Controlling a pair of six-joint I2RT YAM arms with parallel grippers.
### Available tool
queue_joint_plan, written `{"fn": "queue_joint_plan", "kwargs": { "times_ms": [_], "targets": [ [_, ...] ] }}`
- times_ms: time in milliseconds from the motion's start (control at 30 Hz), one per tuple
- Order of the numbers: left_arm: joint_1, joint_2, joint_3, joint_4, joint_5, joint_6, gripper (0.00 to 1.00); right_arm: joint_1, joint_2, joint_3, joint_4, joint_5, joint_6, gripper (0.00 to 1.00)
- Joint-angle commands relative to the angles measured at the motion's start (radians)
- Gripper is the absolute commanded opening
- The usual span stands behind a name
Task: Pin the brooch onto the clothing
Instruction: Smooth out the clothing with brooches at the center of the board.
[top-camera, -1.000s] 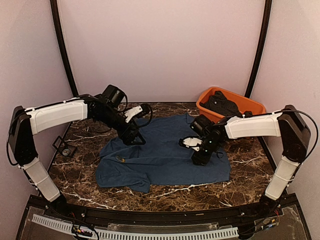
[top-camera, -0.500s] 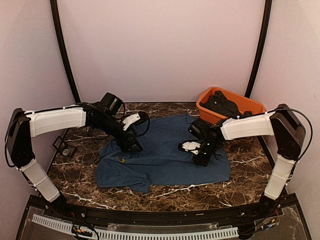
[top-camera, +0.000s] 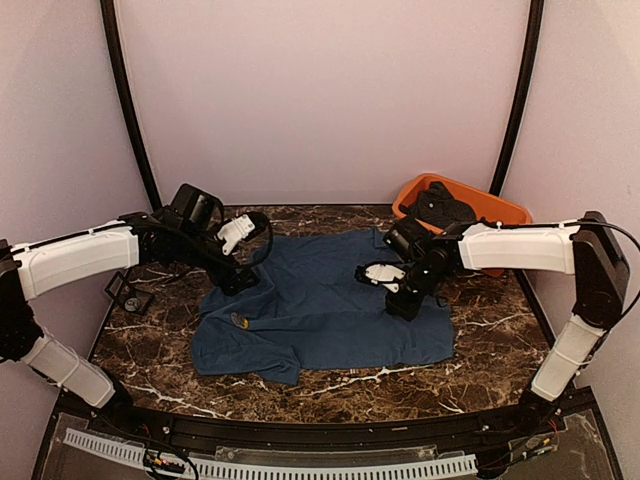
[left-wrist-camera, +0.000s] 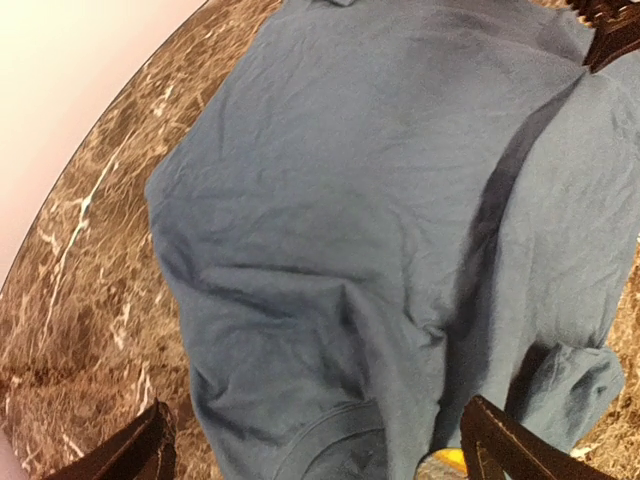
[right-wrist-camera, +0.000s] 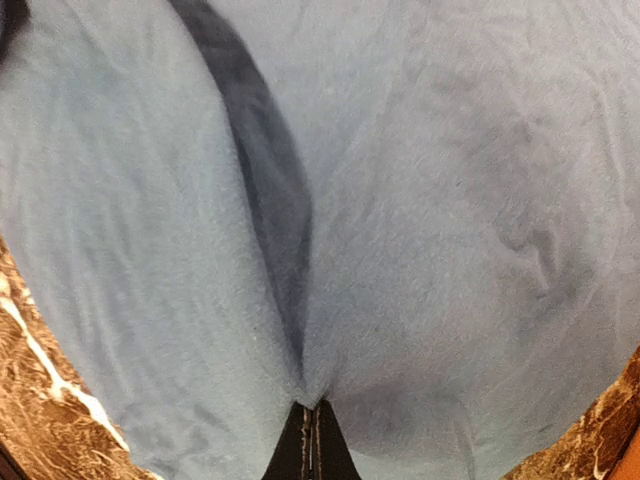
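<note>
The clothing (top-camera: 320, 300) is a dark navy T-shirt spread over the marble table; it also fills the left wrist view (left-wrist-camera: 380, 200) and the right wrist view (right-wrist-camera: 450, 200). A small gold-yellow piece, apparently the brooch (top-camera: 240, 320), lies on the shirt's near-left part; it shows partly at the bottom of the left wrist view (left-wrist-camera: 447, 462). My left gripper (top-camera: 240, 283) (left-wrist-camera: 320, 440) hovers open over the shirt's left edge, nothing between its fingers. My right gripper (top-camera: 398, 305) (right-wrist-camera: 312, 420) is shut on a pinch of the shirt's fabric, a ridge running away from the tips.
An orange tub (top-camera: 505, 215) with dark cloth (top-camera: 445, 205) inside stands at the back right, just behind the right arm. A small black square item (top-camera: 130, 295) lies on the table's left side. Curved black poles and pink walls enclose the table.
The right gripper closed on the shirt fabric and shifted slightly toward the back. The left arm drew back to the left, its open gripper now at the shirt's left edge.
</note>
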Motion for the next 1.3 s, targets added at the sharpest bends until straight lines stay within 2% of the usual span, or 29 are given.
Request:
{"fn": "queue_joint_plan", "kwargs": {
  "times_ms": [0,67,200,267,433,467,500,533,633,733,833,1033,1267],
  "targets": [
    [0.025,-0.050,-0.044,0.005,-0.149,-0.040,0.99,-0.001,-0.035,0.019,0.000,-0.049,0.014,0.00],
    [0.036,-0.058,-0.054,-0.001,-0.195,-0.059,0.99,0.000,-0.027,0.022,-0.006,-0.055,0.013,0.00],
    [0.093,-0.062,-0.057,-0.033,-0.326,-0.158,0.99,0.002,-0.012,0.028,-0.016,-0.002,0.035,0.37],
    [0.162,-0.062,-0.054,-0.061,-0.379,-0.220,0.99,0.001,-0.017,0.028,-0.010,0.028,0.040,0.56],
    [0.215,-0.096,-0.073,-0.073,-0.505,-0.282,0.99,0.000,-0.062,0.031,0.019,0.111,0.052,0.74],
    [0.217,-0.099,-0.074,-0.073,-0.537,-0.316,0.99,0.000,-0.073,0.031,0.029,0.140,0.058,0.81],
    [0.218,-0.101,-0.076,-0.082,-0.610,-0.339,0.99,0.000,-0.088,0.030,0.044,0.178,0.067,0.92],
    [0.219,-0.099,-0.073,-0.094,-0.650,-0.399,0.99,0.000,-0.101,0.028,0.062,0.215,0.074,0.98],
    [0.222,-0.069,-0.046,-0.163,-0.751,-0.472,0.99,-0.004,-0.138,0.032,0.112,0.299,0.105,0.99],
    [0.232,-0.035,-0.019,-0.225,-0.768,-0.533,0.99,-0.006,-0.149,0.047,0.140,0.322,0.141,0.99],
    [0.251,-0.015,-0.002,-0.273,-0.748,-0.621,0.99,-0.009,-0.138,0.063,0.144,0.351,0.182,0.99],
    [0.365,-0.042,-0.021,-0.303,-0.692,-0.788,0.99,-0.029,-0.140,0.061,0.147,0.361,0.257,0.99],
    [0.457,-0.098,-0.087,-0.279,-0.649,-0.888,0.99,-0.040,-0.163,0.035,0.155,0.334,0.293,0.99]
  ]
}}
